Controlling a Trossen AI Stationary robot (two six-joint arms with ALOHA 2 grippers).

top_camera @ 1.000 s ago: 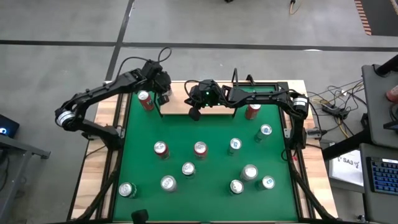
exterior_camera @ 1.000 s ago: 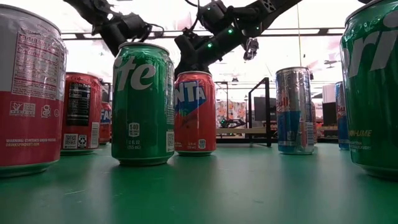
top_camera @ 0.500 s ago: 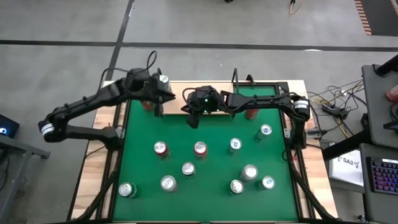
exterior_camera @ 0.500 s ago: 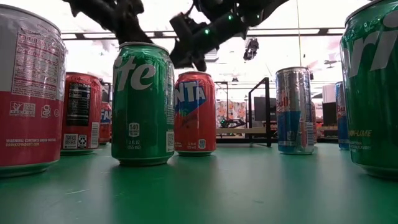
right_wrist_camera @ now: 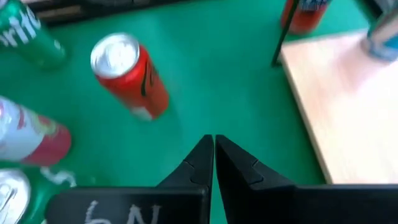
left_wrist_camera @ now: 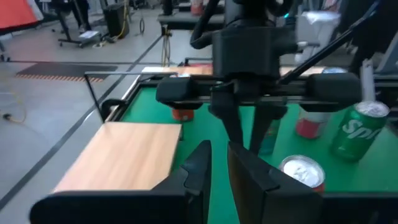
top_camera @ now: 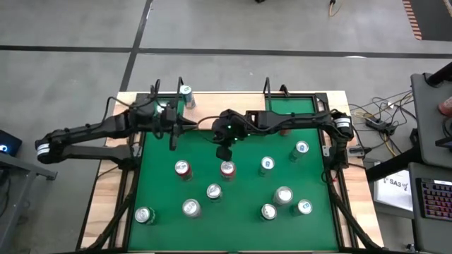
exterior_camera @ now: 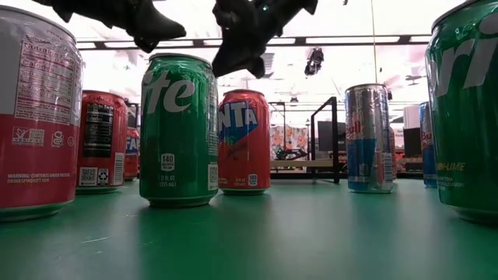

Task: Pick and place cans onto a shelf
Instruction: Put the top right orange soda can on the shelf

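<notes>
Above green table | left gripper [top_camera: 174, 132] fingers near-closed, empty | right gripper [top_camera: 222, 151] fingers closed, empty

open: green table [top_camera: 311, 152] left middle | blocked: cans [top_camera: 227, 168] crowd near half

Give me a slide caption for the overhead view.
Both empty grippers, left and right, hover above scattered cans.
</notes>
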